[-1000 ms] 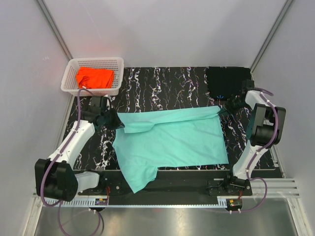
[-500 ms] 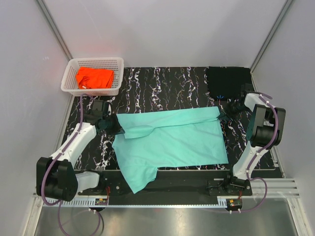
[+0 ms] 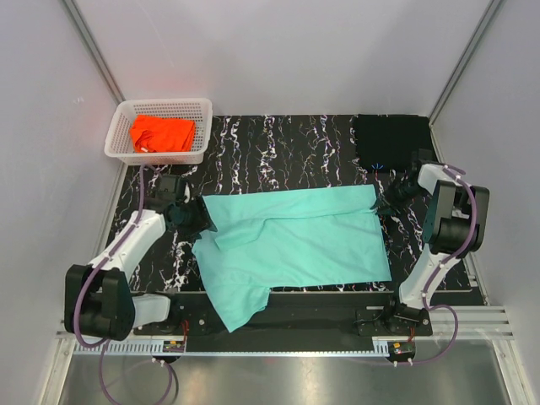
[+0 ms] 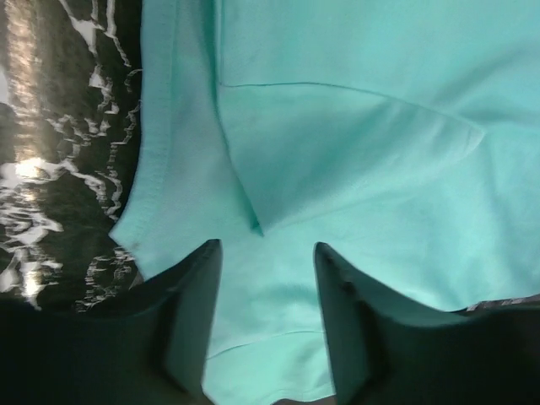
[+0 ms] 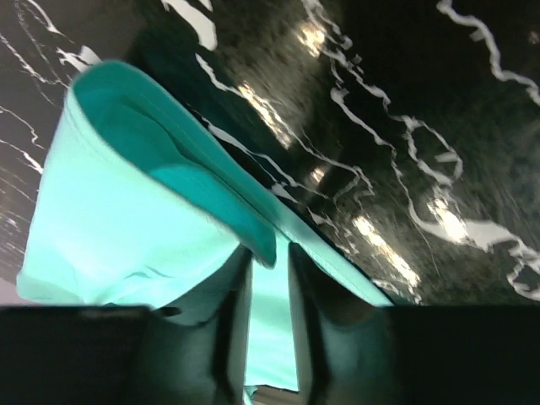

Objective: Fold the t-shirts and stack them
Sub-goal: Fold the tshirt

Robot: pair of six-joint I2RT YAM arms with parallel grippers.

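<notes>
Mint-teal t-shirt [image 3: 291, 240]: soft matt cloth, smooth, stitched hem along its edge. Orange t-shirt [image 3: 162, 133]: matt cloth, crumpled. Black t-shirt [image 3: 390, 137], far right corner: matt cloth. Basket [image 3: 164, 102]: white plastic lattice. Tabletop [image 3: 287, 148]: glossy black, white-veined, catching glare.

A mint-teal soft cloth t-shirt [image 4: 363, 169] fills most of the frame. Its stitched hem runs down the left side to a loose corner lying on the glossy black white-veined tabletop [image 4: 59, 126]. One layer of the cloth is folded over another, making a crease that runs from the top down to a point just above the left gripper [image 4: 266, 329], whose two dark fingers [image 4: 190, 329] stand well apart at the bottom edge with teal cloth showing in the gap between them.
</notes>
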